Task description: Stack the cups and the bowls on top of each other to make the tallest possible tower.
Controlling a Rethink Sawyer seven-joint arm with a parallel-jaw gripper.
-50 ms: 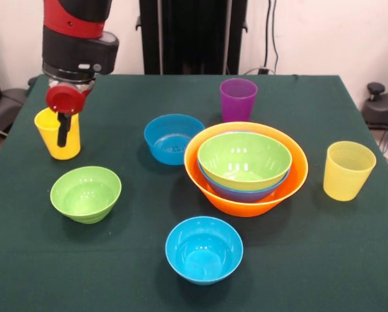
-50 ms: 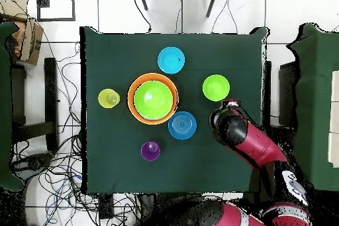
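- The gripper hangs at the upper left of the front view, one dark finger reaching down into the opaque yellow cup; whether the fingers are apart or clamped on its wall cannot be told.
- The tower sits right of centre: an orange bowl holding a large blue bowl and a green bowl.
- The purple cup stands just behind it, the ribbed cup at right.
- A small green bowl and two small blue bowls lie loose on the counter.
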